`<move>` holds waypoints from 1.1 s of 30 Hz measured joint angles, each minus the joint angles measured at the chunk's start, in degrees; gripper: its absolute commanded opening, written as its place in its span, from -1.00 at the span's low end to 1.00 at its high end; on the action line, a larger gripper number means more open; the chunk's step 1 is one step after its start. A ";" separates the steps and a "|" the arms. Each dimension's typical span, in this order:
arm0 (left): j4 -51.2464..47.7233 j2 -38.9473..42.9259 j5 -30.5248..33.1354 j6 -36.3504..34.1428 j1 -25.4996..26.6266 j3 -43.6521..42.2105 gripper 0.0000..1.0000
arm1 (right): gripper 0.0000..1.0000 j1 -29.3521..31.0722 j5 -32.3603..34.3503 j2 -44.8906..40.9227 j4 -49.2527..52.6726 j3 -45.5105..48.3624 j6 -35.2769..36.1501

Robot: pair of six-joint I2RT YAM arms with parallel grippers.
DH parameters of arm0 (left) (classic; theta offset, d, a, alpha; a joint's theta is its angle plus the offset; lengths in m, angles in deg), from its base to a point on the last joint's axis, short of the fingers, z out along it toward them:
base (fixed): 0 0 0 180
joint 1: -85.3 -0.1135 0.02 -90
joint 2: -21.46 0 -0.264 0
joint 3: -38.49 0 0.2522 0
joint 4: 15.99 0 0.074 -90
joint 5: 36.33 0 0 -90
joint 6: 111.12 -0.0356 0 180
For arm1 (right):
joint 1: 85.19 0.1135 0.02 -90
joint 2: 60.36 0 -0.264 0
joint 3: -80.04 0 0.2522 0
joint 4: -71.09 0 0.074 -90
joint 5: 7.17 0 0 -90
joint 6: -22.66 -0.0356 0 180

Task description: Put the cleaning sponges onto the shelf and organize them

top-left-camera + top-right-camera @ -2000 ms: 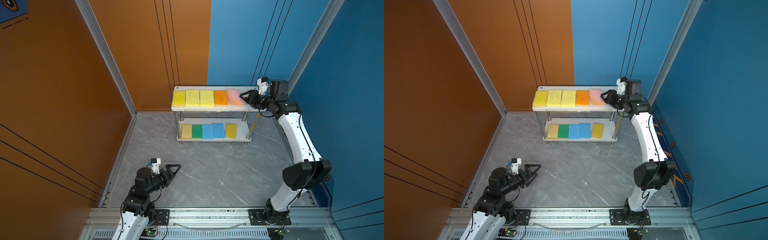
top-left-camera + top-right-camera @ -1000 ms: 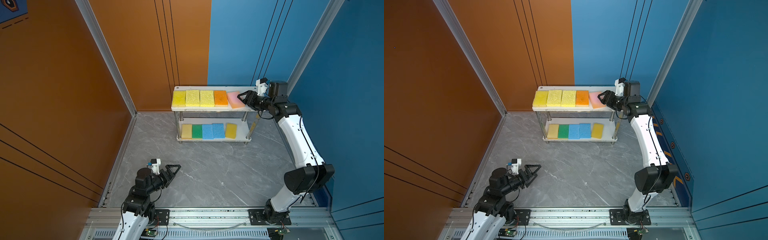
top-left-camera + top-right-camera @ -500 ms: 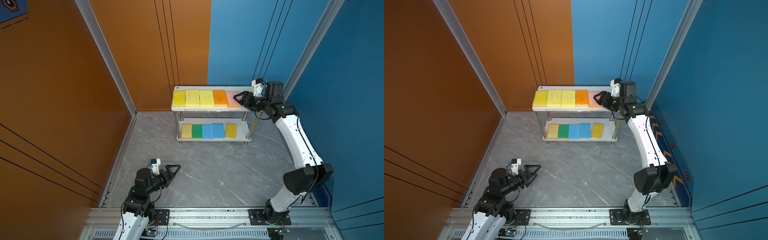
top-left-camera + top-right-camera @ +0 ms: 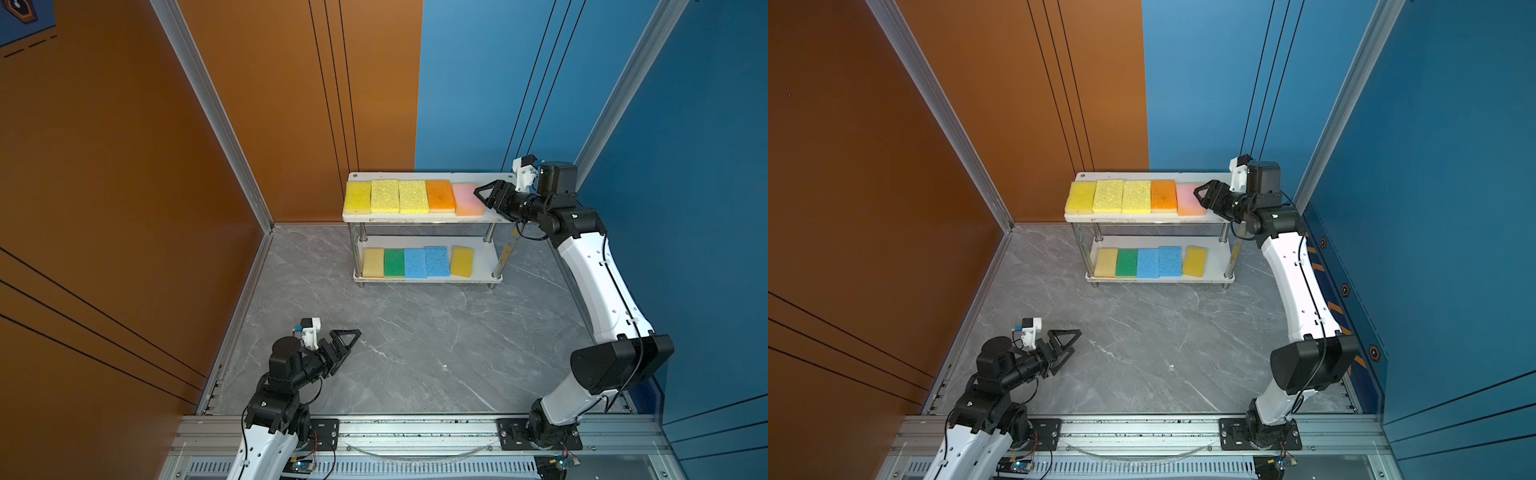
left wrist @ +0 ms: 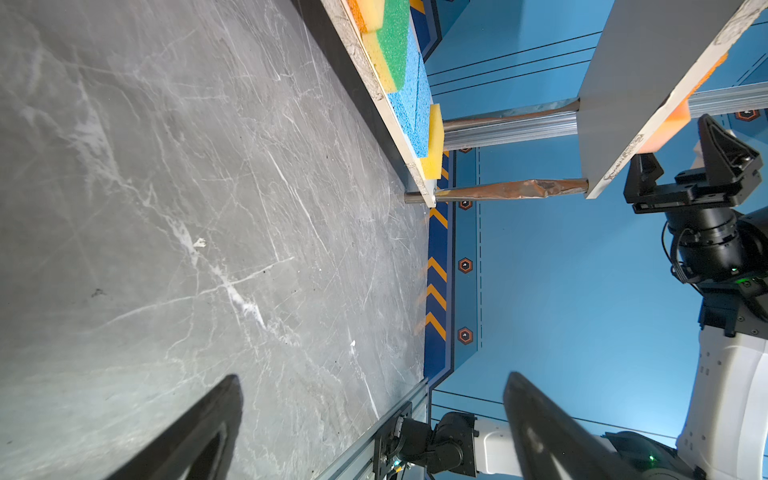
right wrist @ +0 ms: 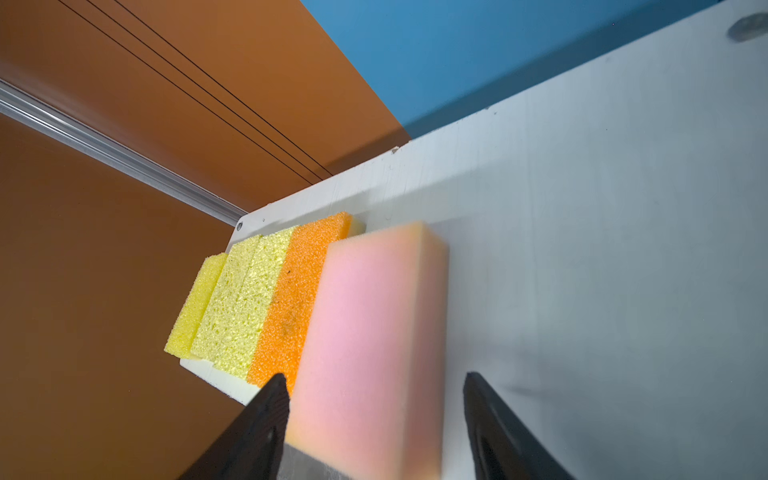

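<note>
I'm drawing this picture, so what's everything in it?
shelf: 1, white, two boards, at the back
yellow sponge: 1, bright yellow, top left
coarse sponges: 2, pale yellow, top
orange sponge: 1, orange, top
pink sponge: 1, pink, top right
tan sponge: 1, tan, bottom left
green sponge: 1, green, bottom
blue sponges: 2, light blue, bottom
golden sponge: 1, deep yellow, bottom right
floor: 1, grey marble, underneath
left claw: 1, black, open over floor
right claw: 1, black, open around pink sponge

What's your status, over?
Left gripper open, empty. Right gripper open, straddling pink sponge on shelf top board. Ten sponges shelved, five per tier. Nothing in the way.
</note>
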 measured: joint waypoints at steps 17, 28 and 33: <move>0.04 -1.22 -0.15 -0.07 -0.33 0.96 0.96 | 0.63 -3.41 -8.41 -12.44 -0.04 6.38 -0.90; 0.02 -3.32 -0.13 -2.16 -0.33 5.46 0.96 | 0.71 -4.07 -11.37 -20.94 -0.02 11.80 -1.99; -1.53 -4.61 0.00 -4.50 -0.28 8.02 0.96 | 0.73 -4.13 -11.50 -23.08 0.00 14.67 -2.21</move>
